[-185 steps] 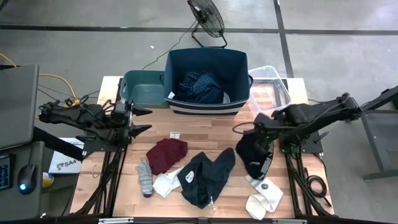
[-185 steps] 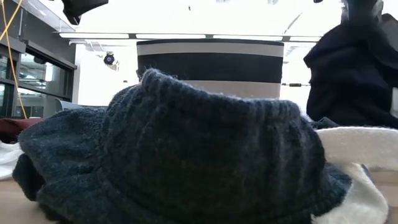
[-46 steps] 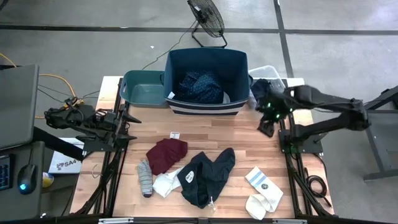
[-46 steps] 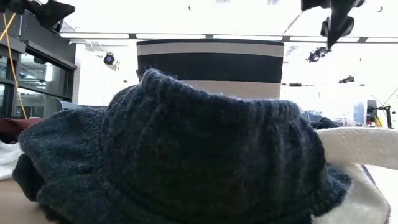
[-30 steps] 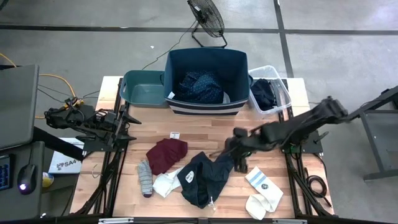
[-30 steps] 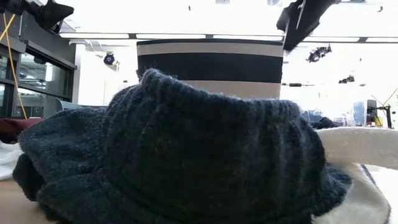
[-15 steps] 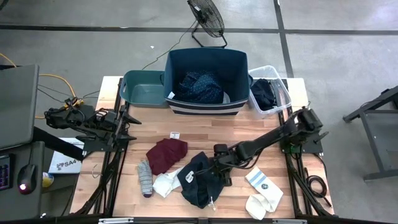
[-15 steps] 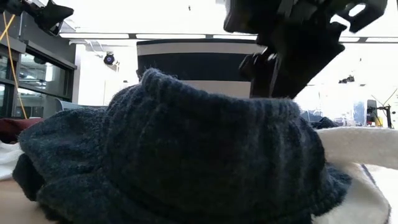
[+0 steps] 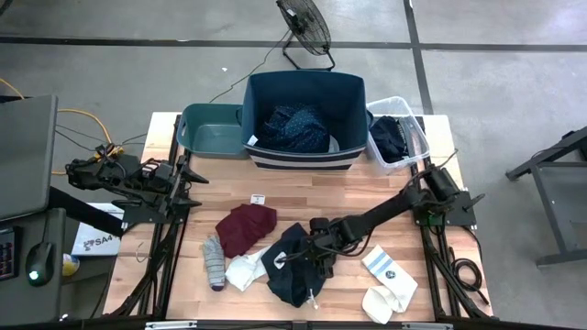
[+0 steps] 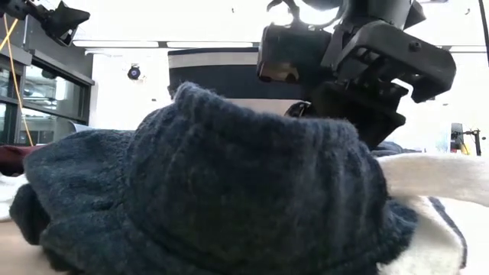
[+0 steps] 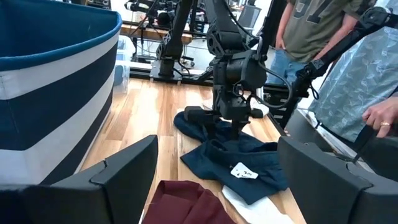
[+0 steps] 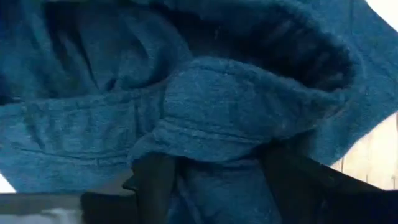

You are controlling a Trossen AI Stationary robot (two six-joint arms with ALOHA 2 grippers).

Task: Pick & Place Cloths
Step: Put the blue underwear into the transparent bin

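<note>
High view: right arm [image 9: 323, 246] stretched low, fingers astride dark garment [image 9: 298, 266].

both arms are dark, near-black, built of slim links and blocky joint housings — the right arm [image 9: 385, 213] reaches out from its base by the table [image 9: 404, 188] edge. the left arm [image 9: 128, 179] carries looped black cables along its links. the right pincer [image 11: 235, 119] sits under a boxy black wrist block — matte, angular.
</note>
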